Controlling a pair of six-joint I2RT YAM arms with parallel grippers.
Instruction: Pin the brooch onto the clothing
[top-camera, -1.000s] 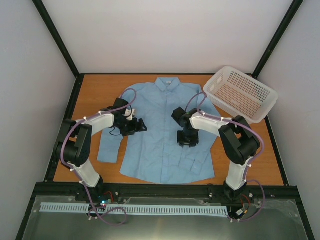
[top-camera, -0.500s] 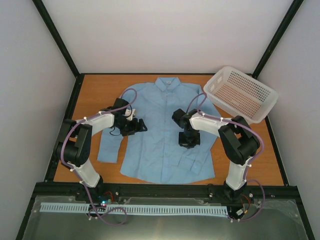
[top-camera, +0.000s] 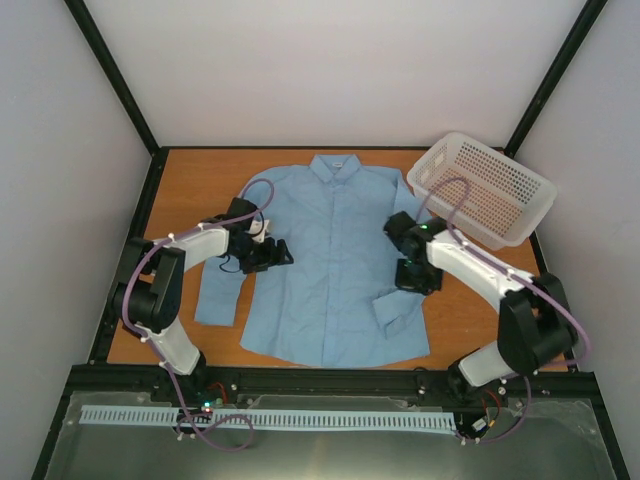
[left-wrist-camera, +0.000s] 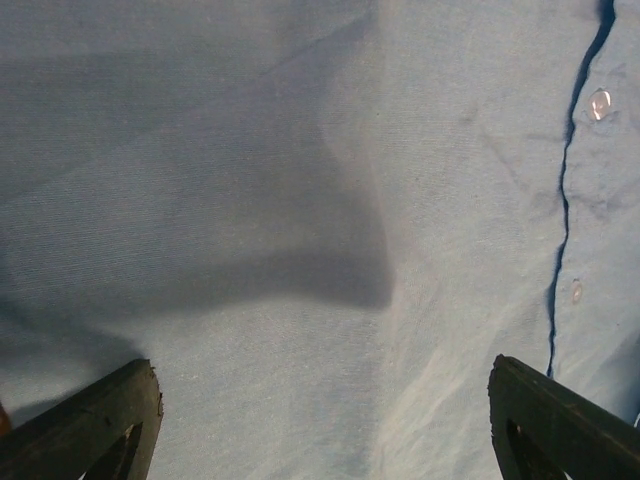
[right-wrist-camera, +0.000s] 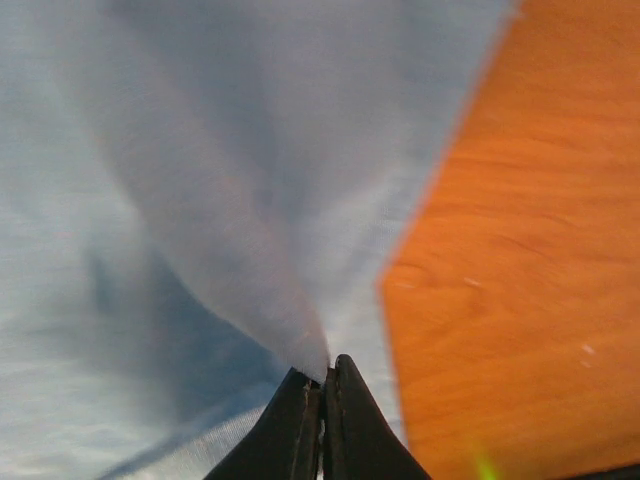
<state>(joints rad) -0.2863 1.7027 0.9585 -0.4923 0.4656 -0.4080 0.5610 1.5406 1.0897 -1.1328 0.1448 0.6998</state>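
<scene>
The light blue shirt (top-camera: 330, 260) looks thin and limp, best pinched at a fold. The right gripper (right-wrist-camera: 322, 385), jaws closed, grips one near its edge. The left gripper (left-wrist-camera: 320, 385) gapes wide, empty.

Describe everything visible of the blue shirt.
The shirt is light blue cloth with collar, white-buttoned placket and long sleeves, lying front up, flat on the table, collar away from the arms. The sleeve on the right arm's side is bent inward, cuff near the hem. The shut right gripper pinches a fold there; the open left gripper is over the opposite chest.
</scene>
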